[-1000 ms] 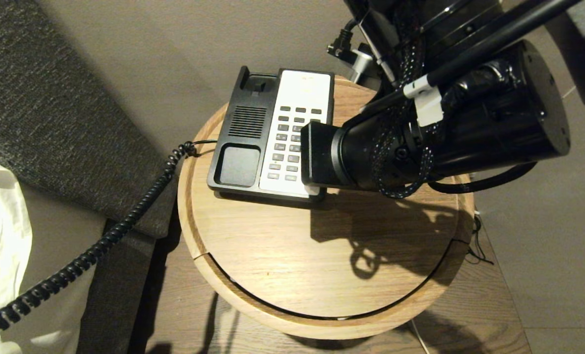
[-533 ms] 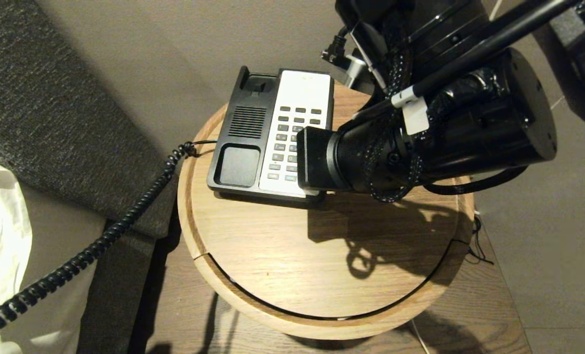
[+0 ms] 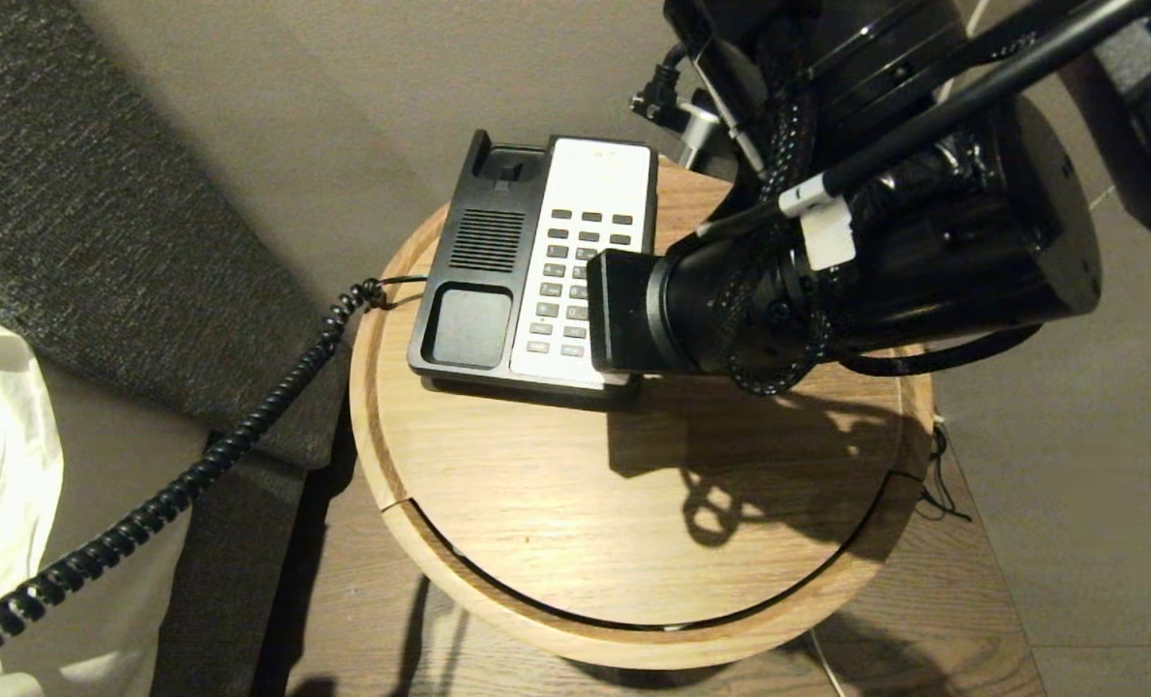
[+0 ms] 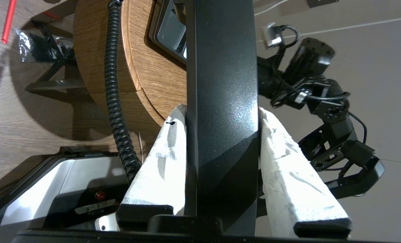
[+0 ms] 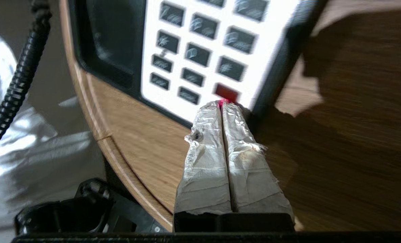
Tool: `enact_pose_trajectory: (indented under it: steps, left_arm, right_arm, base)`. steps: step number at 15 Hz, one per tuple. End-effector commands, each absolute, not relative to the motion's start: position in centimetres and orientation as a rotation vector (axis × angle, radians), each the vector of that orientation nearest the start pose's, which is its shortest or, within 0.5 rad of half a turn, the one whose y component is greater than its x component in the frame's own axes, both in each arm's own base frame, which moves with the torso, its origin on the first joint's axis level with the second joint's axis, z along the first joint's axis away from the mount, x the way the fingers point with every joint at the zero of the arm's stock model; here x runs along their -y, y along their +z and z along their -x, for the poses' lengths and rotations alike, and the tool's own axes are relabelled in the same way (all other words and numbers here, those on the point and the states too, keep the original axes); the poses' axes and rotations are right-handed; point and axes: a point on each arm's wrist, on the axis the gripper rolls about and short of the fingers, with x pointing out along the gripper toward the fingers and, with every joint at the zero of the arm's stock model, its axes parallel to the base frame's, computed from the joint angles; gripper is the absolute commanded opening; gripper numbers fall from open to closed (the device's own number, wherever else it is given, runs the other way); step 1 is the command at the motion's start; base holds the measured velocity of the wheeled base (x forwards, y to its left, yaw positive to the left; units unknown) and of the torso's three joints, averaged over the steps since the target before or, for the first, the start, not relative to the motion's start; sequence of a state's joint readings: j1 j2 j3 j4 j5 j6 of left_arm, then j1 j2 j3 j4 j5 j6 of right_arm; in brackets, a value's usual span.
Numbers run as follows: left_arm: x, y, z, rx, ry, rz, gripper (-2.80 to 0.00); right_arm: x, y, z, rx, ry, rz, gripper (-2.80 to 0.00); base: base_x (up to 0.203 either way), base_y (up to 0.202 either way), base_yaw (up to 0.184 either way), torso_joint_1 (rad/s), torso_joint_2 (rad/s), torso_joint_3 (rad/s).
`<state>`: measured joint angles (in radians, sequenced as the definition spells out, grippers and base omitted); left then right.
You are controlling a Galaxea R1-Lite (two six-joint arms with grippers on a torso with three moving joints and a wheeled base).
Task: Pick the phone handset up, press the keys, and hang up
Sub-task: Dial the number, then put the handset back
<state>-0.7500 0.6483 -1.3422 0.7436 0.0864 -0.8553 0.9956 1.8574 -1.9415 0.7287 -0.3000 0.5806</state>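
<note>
The phone handset (image 4: pixel 222 101) is off its cradle and held away from the round wooden bench (image 3: pixel 556 503), pinched across its width between the two white-wrapped fingers (image 4: pixel 163 158) of the left gripper (image 4: pixel 222 113); its coiled cord (image 3: pixel 197 474) runs from the bench edge down and out of the head view toward the left. The phone base (image 3: pixel 483 281) sits at the far side of the bench with its handset cradle empty. The right gripper (image 5: pixel 223 104) reaches over the base's near right corner, its wrapped fingers (image 5: pixel 207 148) pressed together into a single blunt tip that lies at, or just short of, the red key (image 5: pixel 226 92) in the second-lowest row of the keys (image 5: pixel 200 54); actual contact cannot be confirmed, since the tip hides the key's near edge. The pressing step appears to be under way, with hanging up not yet done. Risks from this position: the joined fingertips are wider than one key, so a slightly offset push could depress a neighbouring grey key or land on the white faceplate (image 3: pixel 599 174) instead; a push directed along the bench rather than downward could slide the light base; and tension in the stretched cord could tug the base or twist the handset in the left gripper's hold, complicating its return to the cradle.
</note>
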Motion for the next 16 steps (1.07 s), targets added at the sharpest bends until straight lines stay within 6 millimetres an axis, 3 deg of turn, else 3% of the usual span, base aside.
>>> enact_pose_trajectory:
  steps: [1, 5, 8, 11, 16]
  left_arm:
    - [-3.6, 34.6, 3.6, -0.329, -0.601, 0.805, -2.80]
    - [-3.2, 34.8, 3.2, -0.341, -0.599, 0.798, -2.80]
    - [-1.5, 35.3, 1.4, -0.370, -0.600, 0.681, -2.80]
    - [1.3, 35.9, -1.6, -0.406, -0.596, 0.494, -2.80]
    - [6.8, 37.1, -7.7, -0.407, -0.560, 0.210, -2.80]
  right_arm:
    - [-26.2, 33.5, -17.2, -0.656, 0.522, -0.180, -2.80]
    - [-24.2, 35.2, -15.8, -0.636, 0.529, -0.205, -2.80]
    - [-21.6, 36.8, -14.3, -0.607, 0.519, -0.238, -2.80]
    - [-17.3, 39.1, -11.7, -0.559, 0.496, -0.293, -2.80]
    - [-9.0, 41.0, -6.7, -0.492, 0.441, -0.323, -2.80]
  base:
    - [0.000, 0.000, 0.000, 0.000, 0.00, 0.000]
    - [0.000, 0.000, 0.000, 0.000, 0.00, 0.000]
    - [0.000, 0.000, 0.000, 0.000, 0.00, 0.000]
    - [0.000, 0.000, 0.000, 0.000, 0.00, 0.000]
    - [0.000, 0.000, 0.000, 0.000, 0.00, 0.000]
